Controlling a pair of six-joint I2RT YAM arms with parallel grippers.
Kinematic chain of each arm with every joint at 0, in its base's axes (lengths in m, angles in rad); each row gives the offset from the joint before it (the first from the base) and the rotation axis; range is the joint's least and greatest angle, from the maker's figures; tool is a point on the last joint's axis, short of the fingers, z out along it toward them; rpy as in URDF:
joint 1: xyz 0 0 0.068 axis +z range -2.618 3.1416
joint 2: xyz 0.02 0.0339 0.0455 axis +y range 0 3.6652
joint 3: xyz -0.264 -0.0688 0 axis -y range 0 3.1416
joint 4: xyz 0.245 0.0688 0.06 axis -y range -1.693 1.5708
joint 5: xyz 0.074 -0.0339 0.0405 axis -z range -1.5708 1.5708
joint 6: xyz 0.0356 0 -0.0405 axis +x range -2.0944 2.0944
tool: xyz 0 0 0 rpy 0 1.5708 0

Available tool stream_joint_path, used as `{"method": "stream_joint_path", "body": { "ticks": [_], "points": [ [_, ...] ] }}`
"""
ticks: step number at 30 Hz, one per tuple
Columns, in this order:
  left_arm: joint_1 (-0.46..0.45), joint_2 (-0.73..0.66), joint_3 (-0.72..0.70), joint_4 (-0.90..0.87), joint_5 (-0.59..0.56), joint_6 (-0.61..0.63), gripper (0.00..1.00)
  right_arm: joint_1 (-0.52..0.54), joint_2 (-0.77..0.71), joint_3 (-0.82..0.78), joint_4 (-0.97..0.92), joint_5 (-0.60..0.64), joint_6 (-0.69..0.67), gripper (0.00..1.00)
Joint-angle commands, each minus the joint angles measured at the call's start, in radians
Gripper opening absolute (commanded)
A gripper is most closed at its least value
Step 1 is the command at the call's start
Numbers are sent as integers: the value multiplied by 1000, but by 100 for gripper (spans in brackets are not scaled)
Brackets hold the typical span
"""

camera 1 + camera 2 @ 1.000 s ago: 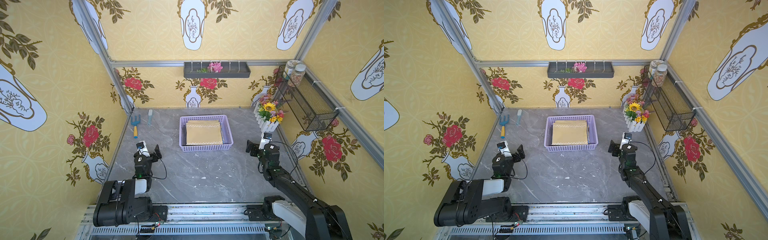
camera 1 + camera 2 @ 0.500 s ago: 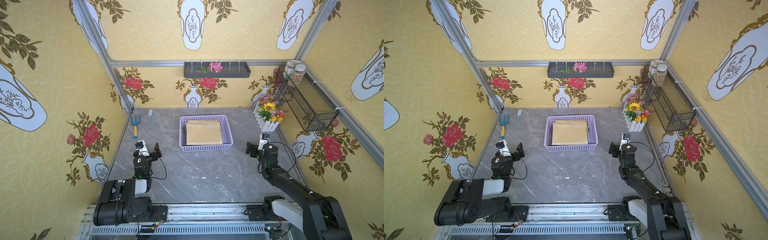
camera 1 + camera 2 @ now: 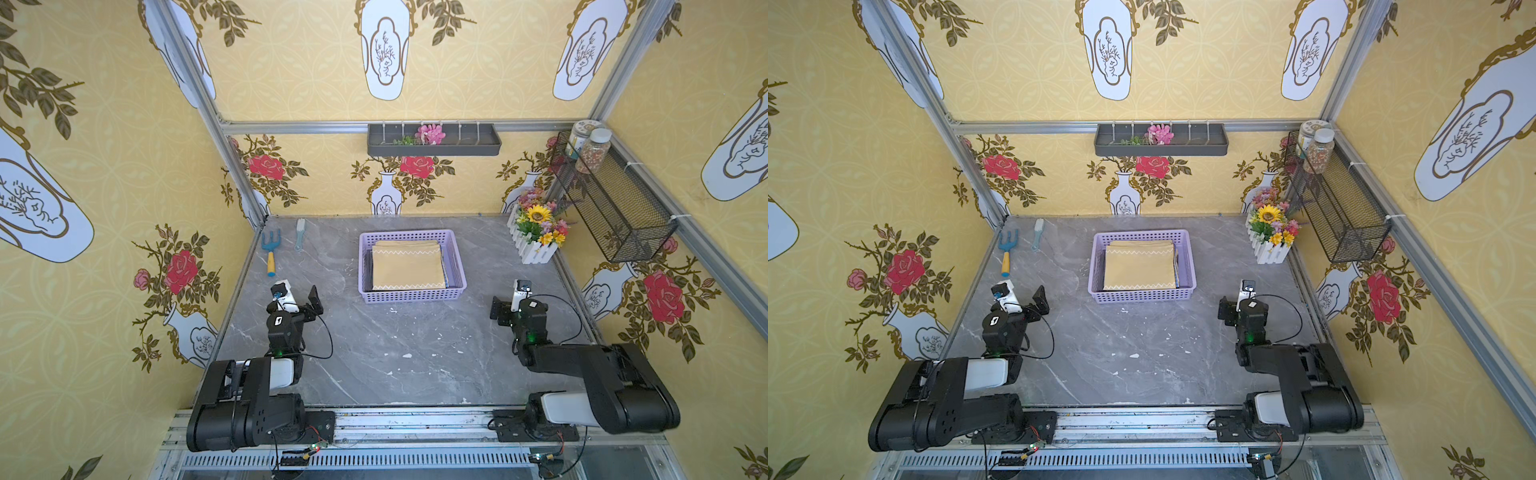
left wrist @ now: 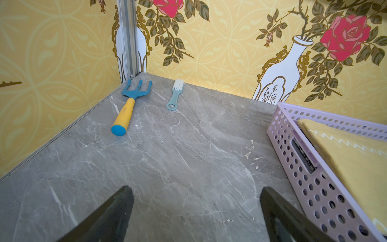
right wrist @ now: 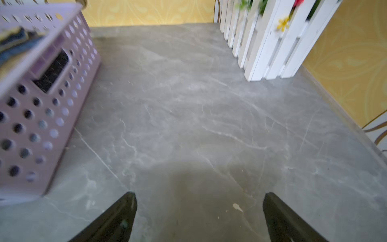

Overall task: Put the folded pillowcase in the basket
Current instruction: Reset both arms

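Compared with a second ago, the right arm is seen folded back towards its base, and the right hand (image 5: 200, 194) has been drawn slightly nearer the front edge of the surface (image 3: 395, 353). The right wrist view is blurred. The left hand (image 4: 196, 189) is found almost where it was, and the basket (image 3: 409, 296) and its contents have not been shifted.

Both hands are spread wide, and nothing is held between the fingers of either. Each is kept low over bare surface, the left hand to one side of the basket and the right hand to the other, both apart from it.

The folded pillowcase (image 3: 407, 266) is already laid inside the lilac basket, which stands towards the back middle of the surface. The pillowcase is seen as a flat mustard-yellow rectangle, with a white zigzag line along its far edge and another along its near edge. Most of the basket's bottom is covered by it. A darker layer is glimpsed beneath it at its side edges and through the handle slot in the left wrist view.

A small blue rake (image 3: 270, 249) and a brush (image 3: 300, 232) are left lying in the far left corner.
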Motion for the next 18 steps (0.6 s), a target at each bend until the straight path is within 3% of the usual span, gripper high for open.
{"method": "stream_joint_path", "body": {
  "ticks": [1,2,4,6,8,18],
  "points": [
    [-1,1,-5,31,13,-2,100,-8,-9,57,67,22,13,97],
    [1,3,-5,31,13,-1,100,-6,31,55,137,30,-1,97],
    [0,0,-4,29,13,-2,100,-8,-15,62,43,28,16,97],
    [0,2,-5,32,14,-1,100,-3,22,49,128,40,-3,97],
    [0,3,-4,32,13,-2,100,-4,-9,56,61,39,13,97],
    [0,1,-5,31,13,-2,100,-2,8,54,99,42,9,97]
  ]
}}
